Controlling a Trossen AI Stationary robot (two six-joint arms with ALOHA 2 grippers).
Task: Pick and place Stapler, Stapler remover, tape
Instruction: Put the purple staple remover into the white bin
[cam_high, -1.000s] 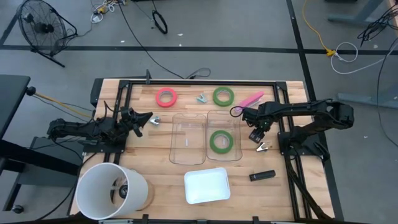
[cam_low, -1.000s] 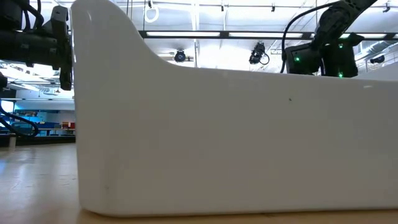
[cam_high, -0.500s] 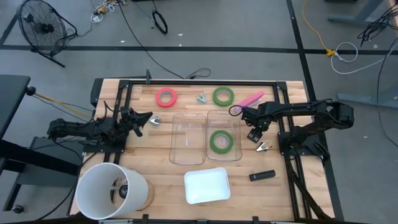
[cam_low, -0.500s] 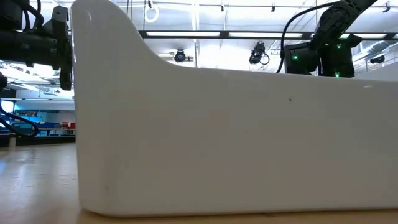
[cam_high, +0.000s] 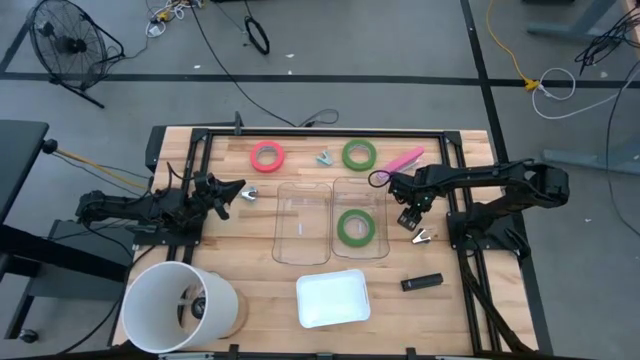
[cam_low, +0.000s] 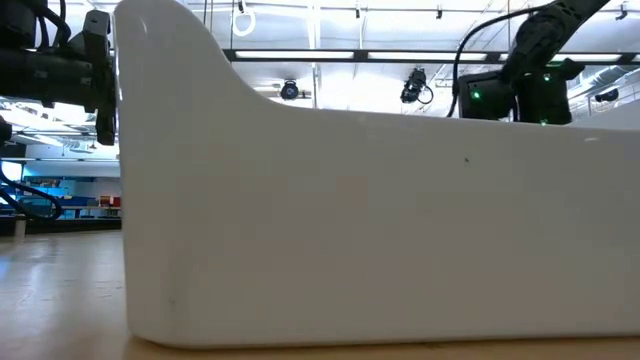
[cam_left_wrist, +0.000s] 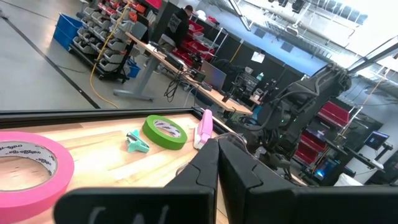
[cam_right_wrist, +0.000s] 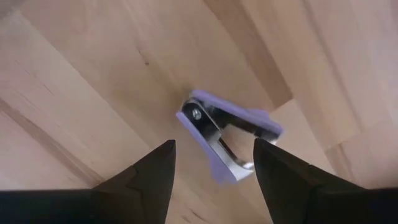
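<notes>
My right gripper (cam_high: 409, 216) (cam_right_wrist: 212, 147) is open above the table, just right of the clear containers. A purple staple remover (cam_right_wrist: 227, 134) (cam_high: 423, 237) lies on the wood below and beyond its fingers, untouched. One green tape ring (cam_high: 356, 227) lies flat in the right clear container (cam_high: 380, 205). A red tape ring (cam_high: 267, 155) (cam_left_wrist: 25, 163), another green ring (cam_high: 359, 154) (cam_left_wrist: 164, 130), a teal staple remover (cam_high: 324, 157) and a pink stapler (cam_high: 405, 160) lie along the far edge. A black stapler (cam_high: 422, 283) lies near right. My left gripper (cam_high: 238, 190) (cam_left_wrist: 218, 144) is shut at the left, next to a small staple remover (cam_high: 251, 194).
A second clear container (cam_high: 302, 222) stands left of the first. A white tray (cam_high: 333, 299) sits at the near edge and fills the low view (cam_low: 380, 230). A white bucket (cam_high: 180, 305) stands at the near left corner. A black frame (cam_high: 300, 131) borders the table.
</notes>
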